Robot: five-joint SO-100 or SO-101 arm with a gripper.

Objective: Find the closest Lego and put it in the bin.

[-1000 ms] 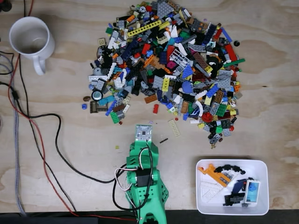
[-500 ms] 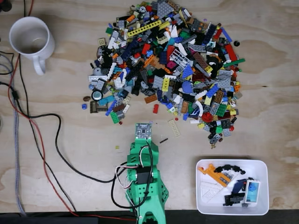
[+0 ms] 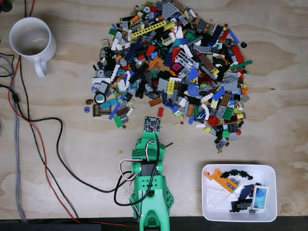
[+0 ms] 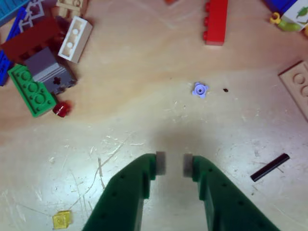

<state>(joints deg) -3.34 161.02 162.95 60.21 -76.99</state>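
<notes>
A big pile of mixed Lego covers the far middle of the wooden table. My green arm reaches toward its near edge. In the wrist view my gripper hovers over bare wood, open by a narrow gap with nothing between its grey pads. Ahead of it lie a tiny lavender flower piece and a red brick, with a black bar to its right. The white bin sits at the near right, apart from the arm, holding several pieces.
A white mug stands at the far left, and black and red cables trail along the left side. A green brick, grey and white bricks lie front-left of the gripper. A tan plate lies right, a small yellow piece near-left.
The arm has stretched forward toward the pile and slightly right; its wrist board now sits closer to the red brick.
</notes>
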